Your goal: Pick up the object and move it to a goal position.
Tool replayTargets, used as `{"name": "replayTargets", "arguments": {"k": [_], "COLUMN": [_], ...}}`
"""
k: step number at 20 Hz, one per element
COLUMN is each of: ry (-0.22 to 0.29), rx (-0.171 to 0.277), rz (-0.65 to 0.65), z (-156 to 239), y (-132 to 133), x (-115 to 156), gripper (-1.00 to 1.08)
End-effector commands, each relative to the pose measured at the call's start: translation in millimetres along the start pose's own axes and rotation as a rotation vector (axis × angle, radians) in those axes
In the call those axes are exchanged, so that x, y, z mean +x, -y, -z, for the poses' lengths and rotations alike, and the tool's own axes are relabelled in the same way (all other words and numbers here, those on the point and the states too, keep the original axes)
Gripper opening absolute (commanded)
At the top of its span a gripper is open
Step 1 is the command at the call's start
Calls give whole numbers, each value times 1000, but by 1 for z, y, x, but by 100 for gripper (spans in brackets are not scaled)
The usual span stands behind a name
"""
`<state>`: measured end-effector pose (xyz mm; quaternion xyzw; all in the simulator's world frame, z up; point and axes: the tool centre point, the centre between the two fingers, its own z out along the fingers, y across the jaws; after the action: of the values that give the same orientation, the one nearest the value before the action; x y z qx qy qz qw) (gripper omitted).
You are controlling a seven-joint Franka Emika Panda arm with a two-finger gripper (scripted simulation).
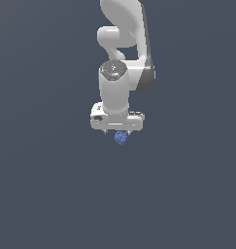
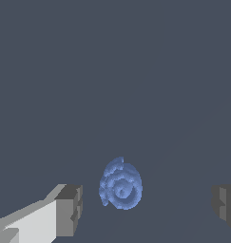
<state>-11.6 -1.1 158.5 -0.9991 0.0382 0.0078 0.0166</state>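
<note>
The object is a small blue knobbly lump (image 1: 121, 138) on the dark grey floor, just below the white gripper (image 1: 117, 132) in the exterior view. In the wrist view the blue lump (image 2: 120, 185) lies between the two grey fingertips (image 2: 69, 209), with clear gaps on both sides. The jaws stand wide apart and touch nothing. The gripper (image 2: 148, 205) hangs straight over the lump, which sits closer to one finger than to the other. No goal marker shows in either view.
The white arm (image 1: 122, 58) rises behind the gripper toward the top of the exterior view. A plain dark grey surface (image 1: 51, 185) lies all around, with no other objects or edges in view.
</note>
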Motion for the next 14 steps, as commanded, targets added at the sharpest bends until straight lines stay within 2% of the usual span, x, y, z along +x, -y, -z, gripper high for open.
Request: {"name": "replayTargets", "arguments": {"k": [1,14], "ry": [-1,-15], "rx": [-2,-21], "rz": [-34,-293], "z": [-7,-53], "y": [2,10], "x": [-4,-36], "gripper": [100,100]}}
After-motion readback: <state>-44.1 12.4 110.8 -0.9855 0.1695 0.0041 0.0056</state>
